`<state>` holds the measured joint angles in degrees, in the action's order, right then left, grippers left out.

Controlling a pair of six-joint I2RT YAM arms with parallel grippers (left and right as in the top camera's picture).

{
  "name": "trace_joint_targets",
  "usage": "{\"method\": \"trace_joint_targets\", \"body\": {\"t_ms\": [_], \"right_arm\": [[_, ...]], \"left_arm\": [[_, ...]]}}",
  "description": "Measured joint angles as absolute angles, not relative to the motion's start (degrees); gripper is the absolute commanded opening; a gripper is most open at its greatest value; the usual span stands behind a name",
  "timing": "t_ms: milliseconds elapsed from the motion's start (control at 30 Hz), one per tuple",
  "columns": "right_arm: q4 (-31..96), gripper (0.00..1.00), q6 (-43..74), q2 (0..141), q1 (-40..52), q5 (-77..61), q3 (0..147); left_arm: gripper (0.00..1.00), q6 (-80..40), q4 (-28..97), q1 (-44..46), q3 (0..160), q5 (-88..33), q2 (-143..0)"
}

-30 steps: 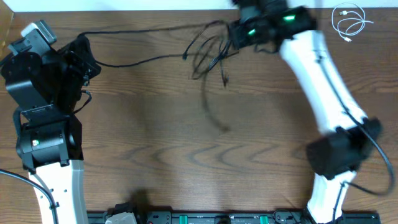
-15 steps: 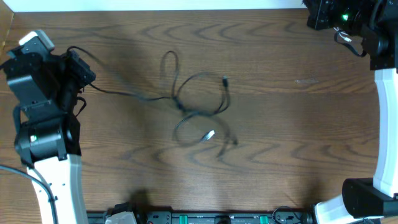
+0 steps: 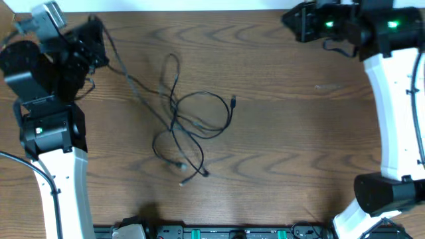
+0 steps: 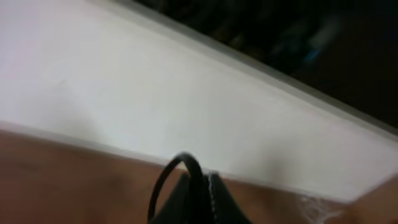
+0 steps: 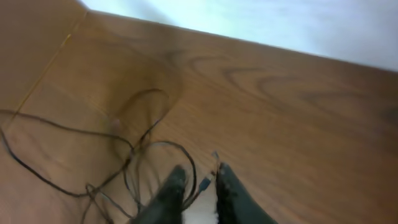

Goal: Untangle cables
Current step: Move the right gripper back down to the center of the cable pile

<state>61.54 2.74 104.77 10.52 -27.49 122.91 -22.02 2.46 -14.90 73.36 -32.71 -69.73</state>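
Table: brown wood grain, white strip along far edge. Tangled cables lay left of centre. Left gripper was pinched on one black strand. Right gripper was slightly parted and empty, above the far right corner.

We find the cables heaped on the table left of centre, one strand reaching the left gripper upper left, the right gripper upper right
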Motion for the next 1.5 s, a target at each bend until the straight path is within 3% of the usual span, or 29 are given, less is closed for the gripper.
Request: {"method": "trace_joint_targets", "body": {"t_ms": [367,600,967,1500], "right_arm": [[58.74,0.58,0.47,107.68,16.91,-31.24,122.87],[55.20,0.75,0.14,112.31,21.87,-33.85,122.87],[46.61,0.79,7.90,123.15,27.73,-37.17,122.87],[46.72,0.91,23.07,132.75,30.13,-37.58,122.85]], "left_arm": [[0.07,-48.75,-34.15,-14.90,73.38,-40.23,-67.90],[0.07,-59.86,-37.41,-14.90,73.38,-40.16,-67.72],[0.07,-63.09,-33.98,-14.90,73.38,-40.64,-67.72],[0.07,-63.16,-32.45,-14.90,73.38,-41.08,-67.72]]}}
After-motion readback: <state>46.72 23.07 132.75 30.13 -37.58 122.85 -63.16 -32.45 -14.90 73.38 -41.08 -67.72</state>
